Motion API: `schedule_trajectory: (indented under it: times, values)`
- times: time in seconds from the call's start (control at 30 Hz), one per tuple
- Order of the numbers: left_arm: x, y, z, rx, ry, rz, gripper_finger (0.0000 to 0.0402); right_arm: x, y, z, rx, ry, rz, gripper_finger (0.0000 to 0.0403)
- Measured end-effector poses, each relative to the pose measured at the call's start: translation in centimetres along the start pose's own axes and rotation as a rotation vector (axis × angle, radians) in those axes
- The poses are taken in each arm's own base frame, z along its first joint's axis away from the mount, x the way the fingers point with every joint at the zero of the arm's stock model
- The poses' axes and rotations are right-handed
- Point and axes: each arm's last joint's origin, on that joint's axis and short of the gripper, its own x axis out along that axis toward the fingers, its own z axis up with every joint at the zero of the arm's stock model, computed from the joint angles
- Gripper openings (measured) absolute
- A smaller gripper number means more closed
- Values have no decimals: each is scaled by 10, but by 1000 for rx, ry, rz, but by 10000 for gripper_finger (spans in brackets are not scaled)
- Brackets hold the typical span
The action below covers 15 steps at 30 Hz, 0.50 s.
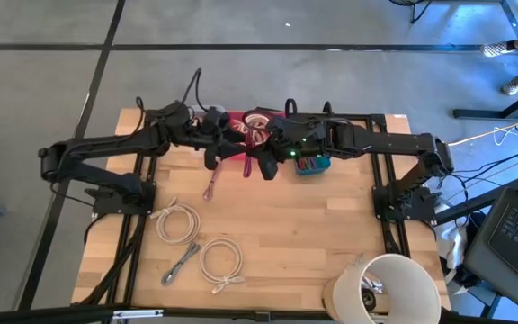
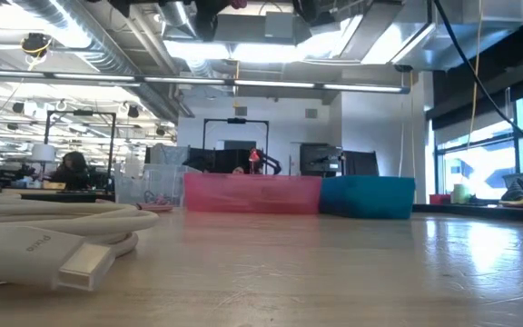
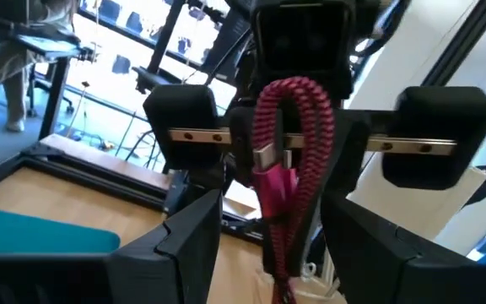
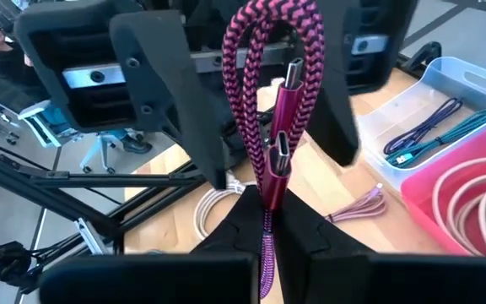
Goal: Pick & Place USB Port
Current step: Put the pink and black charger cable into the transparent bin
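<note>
A magenta braided USB cable (image 4: 270, 51) is folded into a loop with two metal plugs (image 4: 283, 110) lying along it. My right gripper (image 4: 272, 228) is shut on it above the table's far middle (image 1: 266, 165). My left gripper (image 3: 277, 245) faces it from the left (image 1: 212, 155). It is open, with its fingers (image 4: 171, 101) standing on either side of the loop, not touching it. In the low view both grippers just show at the top edge of the picture. My right gripper pinches the cable's doubled strands (image 4: 268, 207) between its two fingers, just below the plugs. The fingers come about level from the table's right side. The loop sticks out past the fingertips toward my left gripper, clear of the table, and a tail (image 3: 281, 283) hangs below.
A pink bin (image 1: 245, 121) with white cables, a teal bin (image 1: 315, 166) and a clear bin (image 4: 445, 110) with blue cables stand at the far edge. A pink cable (image 1: 212, 184), white coils (image 1: 178, 221) (image 1: 220, 261) and a grey cable (image 1: 182, 263) lie on the table. A white round object (image 1: 389, 290) stands near right.
</note>
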Motion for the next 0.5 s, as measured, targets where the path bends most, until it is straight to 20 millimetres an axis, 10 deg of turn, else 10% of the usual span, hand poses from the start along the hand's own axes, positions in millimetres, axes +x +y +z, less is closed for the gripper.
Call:
schedule_trajectory:
  times: [0.2,0.5]
  values:
    - [6,6,-3,9,7,-6,176,0,0,0,-3,6,4,10]
    - [6,4,0,123,-9,-52,15,0,0,0,-23,3,4,10]
